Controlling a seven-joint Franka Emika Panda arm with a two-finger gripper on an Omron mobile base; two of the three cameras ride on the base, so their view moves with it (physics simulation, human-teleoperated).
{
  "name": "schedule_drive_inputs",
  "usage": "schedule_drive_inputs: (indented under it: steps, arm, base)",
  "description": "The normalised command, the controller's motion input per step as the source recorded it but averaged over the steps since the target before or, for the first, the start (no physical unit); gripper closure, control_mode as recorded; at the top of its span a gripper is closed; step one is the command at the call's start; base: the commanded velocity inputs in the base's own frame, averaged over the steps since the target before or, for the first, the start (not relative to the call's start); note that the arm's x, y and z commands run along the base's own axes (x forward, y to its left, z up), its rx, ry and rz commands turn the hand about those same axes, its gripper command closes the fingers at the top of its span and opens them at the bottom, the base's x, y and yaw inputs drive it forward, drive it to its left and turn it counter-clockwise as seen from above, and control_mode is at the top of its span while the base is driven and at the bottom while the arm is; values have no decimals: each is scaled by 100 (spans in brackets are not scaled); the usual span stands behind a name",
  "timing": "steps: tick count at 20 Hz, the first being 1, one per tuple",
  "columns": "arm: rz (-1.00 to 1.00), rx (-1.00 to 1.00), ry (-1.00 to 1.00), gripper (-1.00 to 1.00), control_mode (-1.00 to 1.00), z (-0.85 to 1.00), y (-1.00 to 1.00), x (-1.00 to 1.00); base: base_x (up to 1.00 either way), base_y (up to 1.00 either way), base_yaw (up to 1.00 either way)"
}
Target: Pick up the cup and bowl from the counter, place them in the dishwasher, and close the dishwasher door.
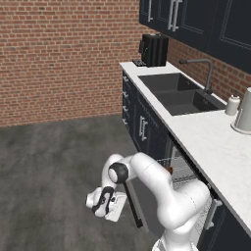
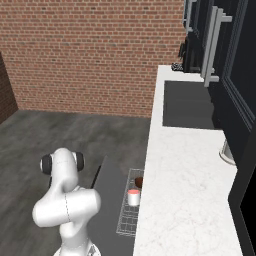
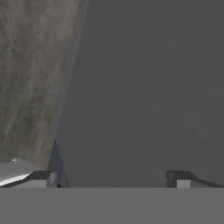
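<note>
Cup [image 2: 133,197] and bowl [image 2: 139,181] racked, you lift the dishwasher door [image 2: 107,192] next, gripper [image 1: 104,203] fingers apart at its edge.

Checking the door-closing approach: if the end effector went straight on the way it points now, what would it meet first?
Most likely the dishwasher door: in the hand view its flat dark panel lies straight ahead of the open end effector, with the floor off to one side. How near it is stays unclear.

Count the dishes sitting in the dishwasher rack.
2: the cup stands in the rack, and the bowl sits just behind it, toward the brick wall. The arm may hide others.
</note>
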Motion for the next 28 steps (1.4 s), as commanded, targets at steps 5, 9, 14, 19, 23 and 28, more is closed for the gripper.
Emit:
schedule_drive_inputs:
  steps: [5, 9, 14, 19, 23, 28]
  arm:
    - [-9, 0, 1, -100, -100, 21, -71, 0]
    - [-7, 0, 0, -100, -100, 33, -73, -1]
    - [-3, 0, 0, -100, -100, 37, -84, -2]
    - [-1, 2, 0, -100, -100, 39, -91, -4]
    - [0, 5, 0, -100, -100, 34, -100, -7]
    - [0, 8, -1, -100, -100, 37, -100, -11]
  base:
    - [0, 0, 0]
    - [0, 0, 0]
    - [0, 0, 0]
    - [0, 0, 0]
    - [0, 0, 0]
    - [0, 0, 0]
